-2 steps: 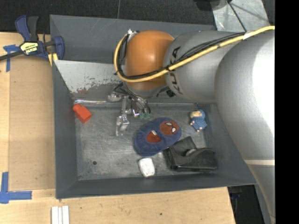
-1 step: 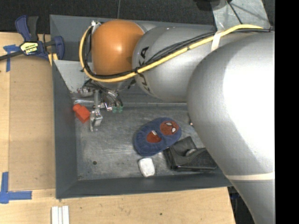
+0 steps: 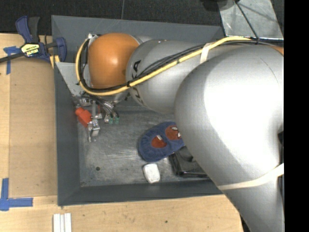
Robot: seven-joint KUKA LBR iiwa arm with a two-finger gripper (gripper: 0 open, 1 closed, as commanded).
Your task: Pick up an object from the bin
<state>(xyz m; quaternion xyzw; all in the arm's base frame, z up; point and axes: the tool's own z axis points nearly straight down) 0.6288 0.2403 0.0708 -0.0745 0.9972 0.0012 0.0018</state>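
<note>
The scratched floor of the grey bin (image 3: 113, 154) held a small red piece (image 3: 82, 116) at its left, just beside the gripper (image 3: 94, 123) — clamped or apart, I could not tell. The arm (image 3: 231, 105) cut off a black thing (image 3: 186, 166).

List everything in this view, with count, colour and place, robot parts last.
bin: one, grey metal, holds the things below
red piece: one, red-orange, left of the floor, right beside the end effector
cloth pad: one, blue with red-brown patches, middle of the floor
white block: one, white, lower edge of the floor, below the pad
black thing: one, black, right of the block, partly under the arm
end effector: one, metal, low at the bin's left
arm: one, silver, orange cover at its wrist, reaching in from the right
</note>
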